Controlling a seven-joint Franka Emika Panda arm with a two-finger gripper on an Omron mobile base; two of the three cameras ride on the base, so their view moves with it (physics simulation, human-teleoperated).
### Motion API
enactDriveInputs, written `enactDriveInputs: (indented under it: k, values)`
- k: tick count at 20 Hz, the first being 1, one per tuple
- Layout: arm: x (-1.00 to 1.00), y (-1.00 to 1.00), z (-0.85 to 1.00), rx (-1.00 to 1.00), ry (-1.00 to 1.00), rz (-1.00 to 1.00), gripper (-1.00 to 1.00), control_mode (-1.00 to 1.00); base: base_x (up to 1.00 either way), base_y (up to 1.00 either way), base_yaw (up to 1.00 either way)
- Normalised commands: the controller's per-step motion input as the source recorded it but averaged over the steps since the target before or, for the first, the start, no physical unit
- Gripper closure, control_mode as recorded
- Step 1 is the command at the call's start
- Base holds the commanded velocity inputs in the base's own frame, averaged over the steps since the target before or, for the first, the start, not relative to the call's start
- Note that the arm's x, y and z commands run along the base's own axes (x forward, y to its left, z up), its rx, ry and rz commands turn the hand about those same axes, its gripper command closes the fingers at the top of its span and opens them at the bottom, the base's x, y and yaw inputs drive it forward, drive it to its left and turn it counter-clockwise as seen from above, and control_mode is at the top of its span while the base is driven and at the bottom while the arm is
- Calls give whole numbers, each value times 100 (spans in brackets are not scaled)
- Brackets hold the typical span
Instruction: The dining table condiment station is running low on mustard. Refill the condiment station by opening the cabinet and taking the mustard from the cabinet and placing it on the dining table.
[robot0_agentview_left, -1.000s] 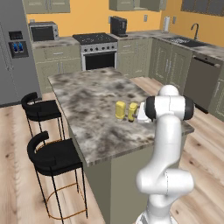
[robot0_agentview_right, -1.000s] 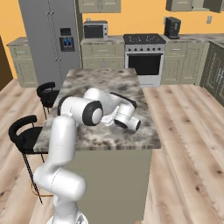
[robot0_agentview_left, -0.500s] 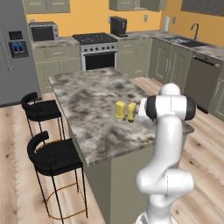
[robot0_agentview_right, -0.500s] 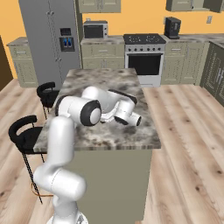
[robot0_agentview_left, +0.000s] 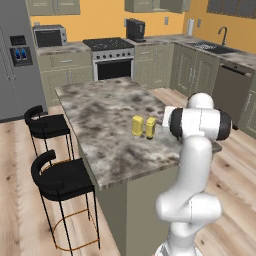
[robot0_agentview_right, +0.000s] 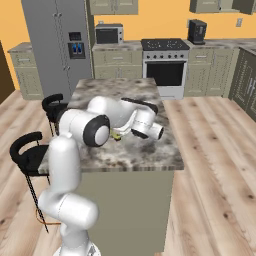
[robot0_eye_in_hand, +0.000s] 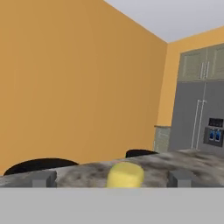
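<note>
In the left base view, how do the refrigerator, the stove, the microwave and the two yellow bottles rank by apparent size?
1. refrigerator, cut by the frame edge
2. stove
3. microwave
4. two yellow bottles on the dining table: alike, unranked. They stand nearer the camera, so real sizes differ more.

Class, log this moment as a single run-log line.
gripper: open, holding nothing | mustard: upright on dining table beside plain yellow container | stage: mustard placed

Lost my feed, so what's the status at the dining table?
End effector open, holding nothing, level with the tabletop. Two yellow bottles upright, side by side on the dining table; can't tell which is the mustard. Yellow cap ahead of the fingertips. Nothing obstructing.
</note>
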Motion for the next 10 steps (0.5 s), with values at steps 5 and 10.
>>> enactDriveInputs:
  k: [5, 10]
  values:
    - [-91, 0, 44, -2, -7, 2, -100, -100, 0, 0, 0]
    - [-100, 24, 29, -19, -13, 4, -100, -100, 0, 0, 0]
